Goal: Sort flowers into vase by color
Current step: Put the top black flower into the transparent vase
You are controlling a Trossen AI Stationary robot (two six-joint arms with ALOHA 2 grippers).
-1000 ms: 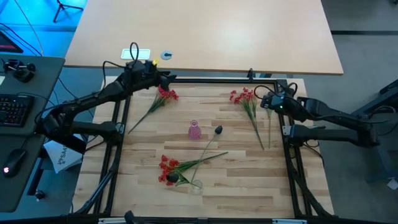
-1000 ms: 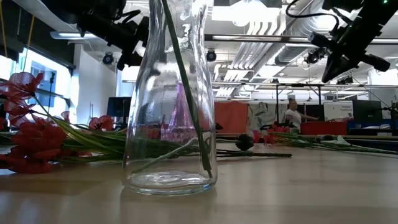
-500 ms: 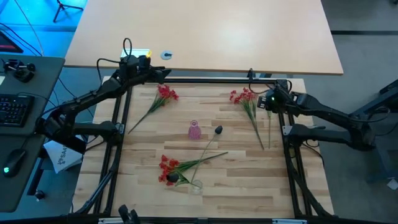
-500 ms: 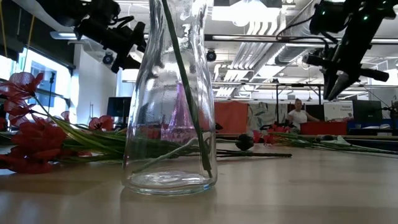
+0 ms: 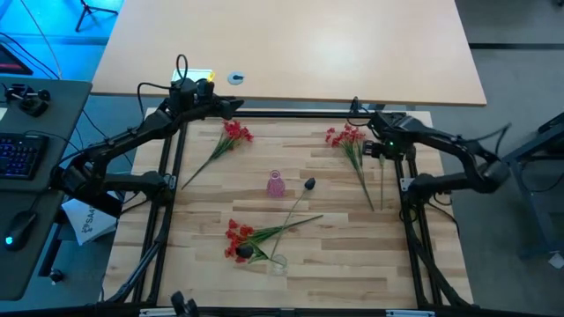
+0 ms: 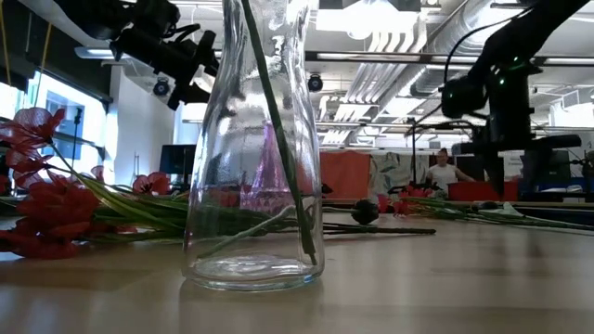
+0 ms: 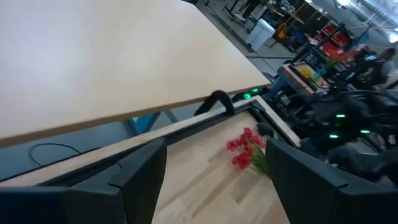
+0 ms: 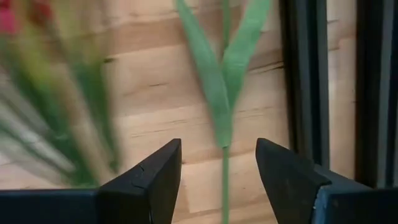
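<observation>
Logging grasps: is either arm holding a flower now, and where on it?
Nothing held. The right gripper is open astride a green stalk; the left gripper is open.

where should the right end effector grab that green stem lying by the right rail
Grip the bare stalk just below where its two leaves fork, coming straight down from above. The stem lies flat on the table, thin enough to pinch, and the open right end effector already straddles it.

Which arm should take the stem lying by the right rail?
Right. Its gripper hangs directly over that green stem with jaws open either side. The left gripper sits at the far rail, well away.
</observation>
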